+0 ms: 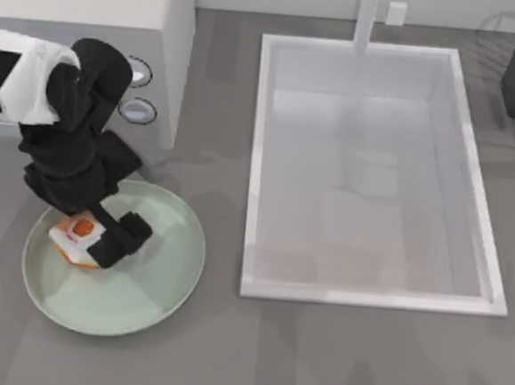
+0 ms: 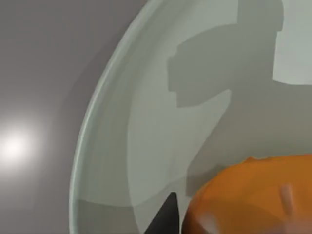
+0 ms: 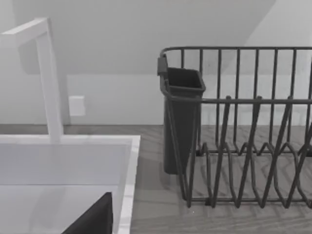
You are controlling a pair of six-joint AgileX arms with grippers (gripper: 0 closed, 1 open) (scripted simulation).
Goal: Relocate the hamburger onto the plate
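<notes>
Left hand (image 1: 93, 238): low over the left part of the plate, its 2 fingers set on either side of the hamburger; they look closed on it, with 1 dark fingertip (image 2: 165, 214) showing just beside the bun in the left wrist view.
Hamburger (image 1: 79, 238): over the plate's left portion, inside the rim; whether its base already touches the plate surface I cannot tell.
Plate (image 1: 156, 287): pale mint-green, round, on the grey desk at the left, just left of the sink.
Risk 1: if the fingers open while the hamburger hangs above the surface, it could drop and roll or tip toward the near rim (image 2: 97, 112), since it sits off-centre.
Risk 2: pressing lower could push the plate along the desk or squeeze the hamburger.
Risk 3: a lift away before the fingers are fully spread could drag the hamburger back off, or flip it.
Sink basin (image 1: 371, 170): white, rectangular, in the middle of the desk; well apart from the hamburger, so little hazard.
Faucet (image 3: 48, 80): white, at the sink's far edge.
Dish rack (image 3: 243, 126): dark wire, at the far right with a cutlery cup (image 3: 183, 114).
Right hand: parked at the far right near the rack; I cannot tell how far open it is.
</notes>
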